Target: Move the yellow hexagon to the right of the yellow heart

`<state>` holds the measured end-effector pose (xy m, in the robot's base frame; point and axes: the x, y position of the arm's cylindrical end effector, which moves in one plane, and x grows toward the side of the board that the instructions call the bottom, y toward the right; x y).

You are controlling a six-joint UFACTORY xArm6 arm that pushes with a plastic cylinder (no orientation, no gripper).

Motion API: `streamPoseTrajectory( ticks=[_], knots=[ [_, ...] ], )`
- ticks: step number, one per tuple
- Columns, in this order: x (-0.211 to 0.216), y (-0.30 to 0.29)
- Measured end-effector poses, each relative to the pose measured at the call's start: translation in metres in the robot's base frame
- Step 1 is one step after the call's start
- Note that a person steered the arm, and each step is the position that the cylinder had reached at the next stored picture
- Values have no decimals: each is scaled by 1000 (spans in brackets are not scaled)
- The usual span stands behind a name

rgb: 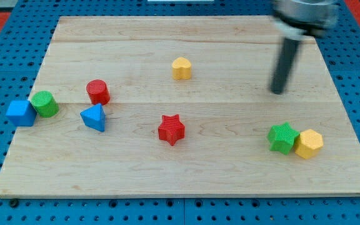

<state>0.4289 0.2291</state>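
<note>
My tip (279, 92) stands just beyond the green star, which touches the yellow hexagon. A careless push could drag that star toward the yellow heart (181, 67). No jaws exist here.

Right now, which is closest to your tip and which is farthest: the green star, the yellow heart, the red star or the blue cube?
From my tip:
1. Green star, just below it, toward the view's bottom right.
2. Yellow heart, to the view's left, near the top.
3. Red star, lower middle.
4. Blue cube, far left edge.
</note>
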Motion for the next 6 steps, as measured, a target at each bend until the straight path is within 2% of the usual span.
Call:
streamPoseTrajectory(
  ticks=[1,2,3,4,6],
  knots=[
    [82,44],
    [144,23],
    [136,-19],
    [90,-33],
    [29,-59]
  ],
)
